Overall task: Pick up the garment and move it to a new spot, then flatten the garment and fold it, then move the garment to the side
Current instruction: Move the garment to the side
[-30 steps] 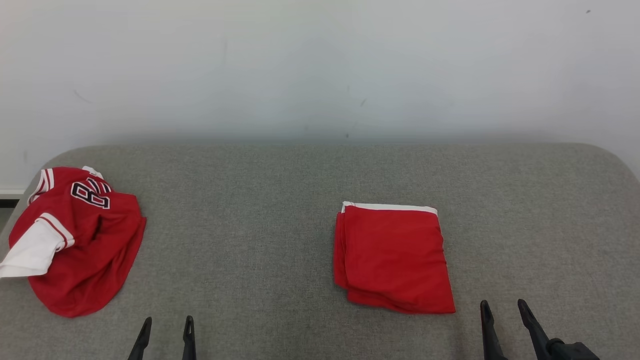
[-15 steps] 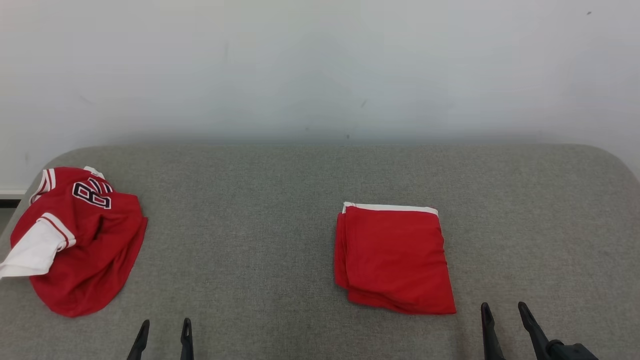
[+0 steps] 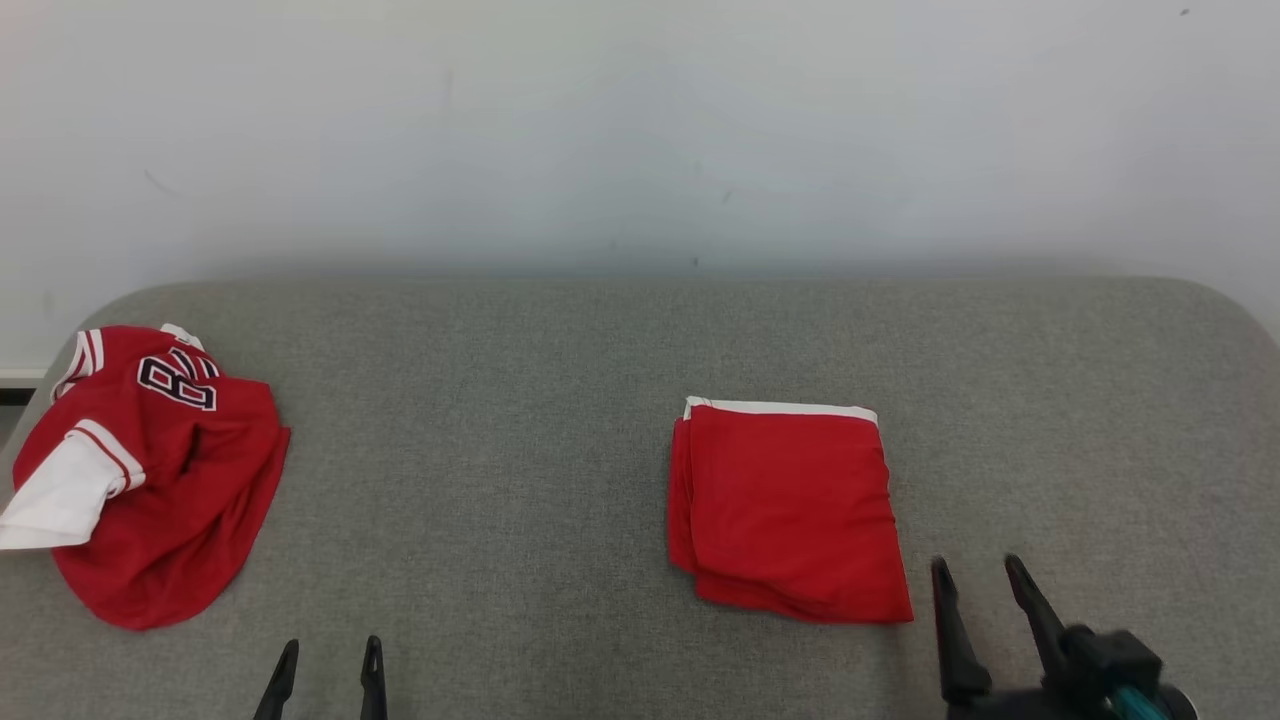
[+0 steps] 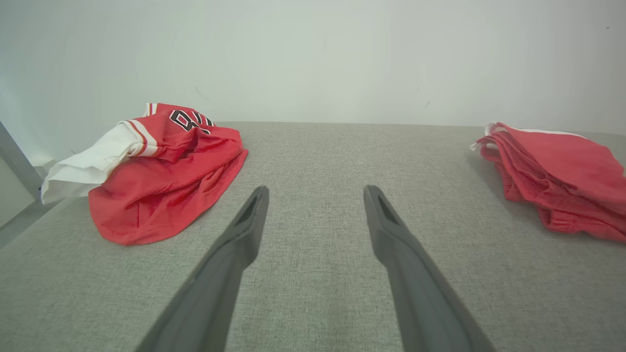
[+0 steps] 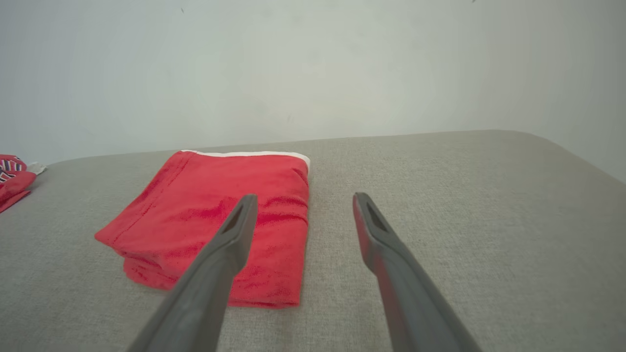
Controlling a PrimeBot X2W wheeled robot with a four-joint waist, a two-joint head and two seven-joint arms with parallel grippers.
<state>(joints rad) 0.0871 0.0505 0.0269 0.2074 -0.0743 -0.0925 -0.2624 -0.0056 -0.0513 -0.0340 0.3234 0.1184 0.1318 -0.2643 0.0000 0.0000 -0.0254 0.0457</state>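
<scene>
The left gripper (image 3: 331, 648) sits low at the lower left of the head view, its two dark fingers (image 4: 230, 259) pointing forward and spread wide — empty. The right gripper (image 3: 978, 566) reaches further up the view at the lower right, leaning slightly leftward, jaws equally wide and empty — its dark wrist (image 3: 1095, 655) shows a teal part.

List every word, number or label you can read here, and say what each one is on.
"8": black digit outlined in white, on the crumpled red jersey.
A second digit beside it is creased and unreadable.
The folded red garment shows no text.
</scene>
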